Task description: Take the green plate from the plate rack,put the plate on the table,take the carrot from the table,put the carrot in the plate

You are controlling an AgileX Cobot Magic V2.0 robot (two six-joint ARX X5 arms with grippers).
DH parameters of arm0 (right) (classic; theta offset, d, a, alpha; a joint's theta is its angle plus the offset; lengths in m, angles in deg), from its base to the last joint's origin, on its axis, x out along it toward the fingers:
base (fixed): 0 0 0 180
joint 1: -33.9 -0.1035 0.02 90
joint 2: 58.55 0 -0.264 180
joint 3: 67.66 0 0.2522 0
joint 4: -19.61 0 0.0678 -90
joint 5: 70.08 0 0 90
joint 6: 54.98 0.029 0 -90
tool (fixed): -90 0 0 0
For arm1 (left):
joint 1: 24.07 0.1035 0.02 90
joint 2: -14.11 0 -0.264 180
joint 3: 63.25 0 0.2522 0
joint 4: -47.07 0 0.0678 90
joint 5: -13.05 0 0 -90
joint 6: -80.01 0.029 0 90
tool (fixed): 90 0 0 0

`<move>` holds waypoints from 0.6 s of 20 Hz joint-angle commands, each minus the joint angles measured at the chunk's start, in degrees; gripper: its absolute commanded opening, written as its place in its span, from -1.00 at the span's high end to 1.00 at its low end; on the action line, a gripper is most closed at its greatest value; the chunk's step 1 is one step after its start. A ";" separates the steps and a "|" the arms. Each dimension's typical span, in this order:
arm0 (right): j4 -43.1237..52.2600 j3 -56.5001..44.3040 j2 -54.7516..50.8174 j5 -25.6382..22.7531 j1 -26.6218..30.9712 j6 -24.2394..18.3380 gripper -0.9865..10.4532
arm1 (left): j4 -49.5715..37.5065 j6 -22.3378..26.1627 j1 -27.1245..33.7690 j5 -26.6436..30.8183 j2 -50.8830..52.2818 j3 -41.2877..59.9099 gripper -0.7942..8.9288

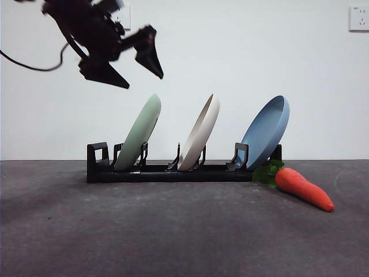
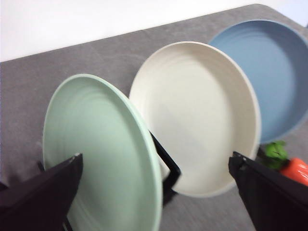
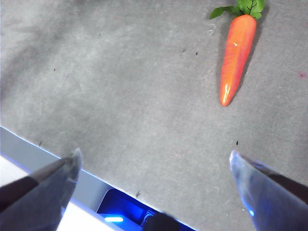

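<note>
The green plate [image 1: 139, 134] leans in the leftmost slot of the black plate rack [image 1: 173, 172]; the left wrist view shows it close up [image 2: 96, 154]. My left gripper [image 1: 141, 74] hangs open in the air above and to the left of that plate, touching nothing; its jaws straddle the plate's rim in the left wrist view [image 2: 154, 168]. The carrot [image 1: 302, 187] lies on the table [image 1: 173, 231] right of the rack, leaves toward the rack. My right gripper [image 3: 154, 161] is open over bare table, well short of the carrot [image 3: 236, 57].
A cream-white plate [image 1: 200, 134] stands in the middle slot and a dusty-blue plate [image 1: 266, 131] in the right slot, the carrot's leaves just below it. A wall socket [image 1: 358, 17] sits high on the white back wall. The table's near edge [image 3: 43, 159] shows under the right gripper.
</note>
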 commanded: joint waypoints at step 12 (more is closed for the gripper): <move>0.07 0.09 0.09 -0.20 -0.09 0.57 -0.37 | -3.87 -0.02 -2.27 2.75 -8.70 0.04 0.54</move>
